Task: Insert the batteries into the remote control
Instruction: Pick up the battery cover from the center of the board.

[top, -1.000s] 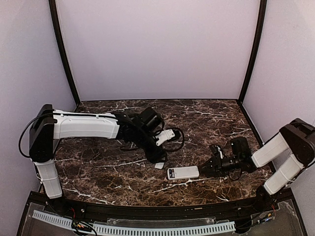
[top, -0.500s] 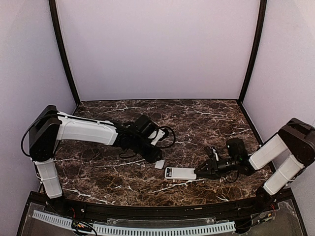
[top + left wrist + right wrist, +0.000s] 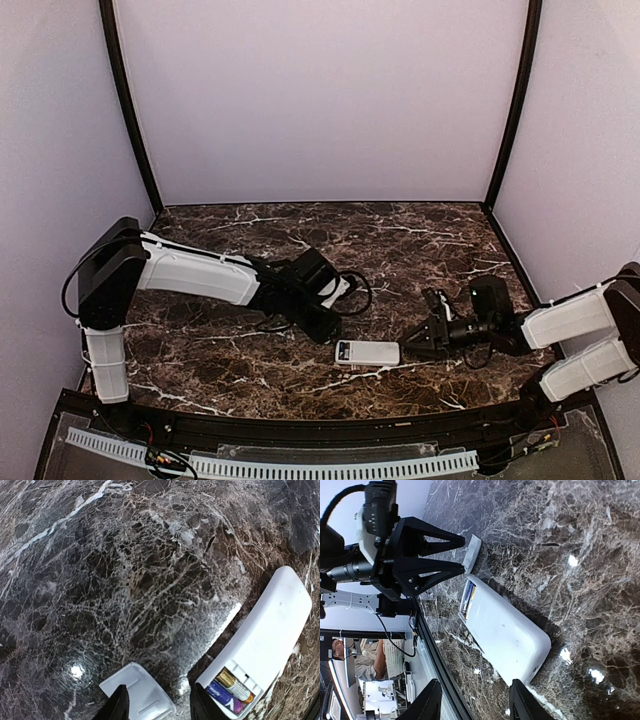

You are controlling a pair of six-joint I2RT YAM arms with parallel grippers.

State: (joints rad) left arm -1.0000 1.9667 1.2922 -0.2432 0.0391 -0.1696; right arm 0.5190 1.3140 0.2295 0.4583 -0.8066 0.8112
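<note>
Two batteries (image 3: 231, 690) fill the open bay of the white remote control (image 3: 270, 625). We see the left gripper (image 3: 159, 707), stretched low, closing on the cover (image 3: 135, 690); the right gripper (image 3: 474, 702) gapes alongside.

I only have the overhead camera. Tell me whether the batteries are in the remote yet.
Observer: Yes, two batteries lie side by side in the remote, at its uncovered end.
Operator: Find me the cover.
Observer: The cover lies on the table beside that end, between the fingers of the left gripper.
Operator: Check the right gripper.
Observer: The right gripper has its jaws apart near the remote's other end, nothing between them.
</note>
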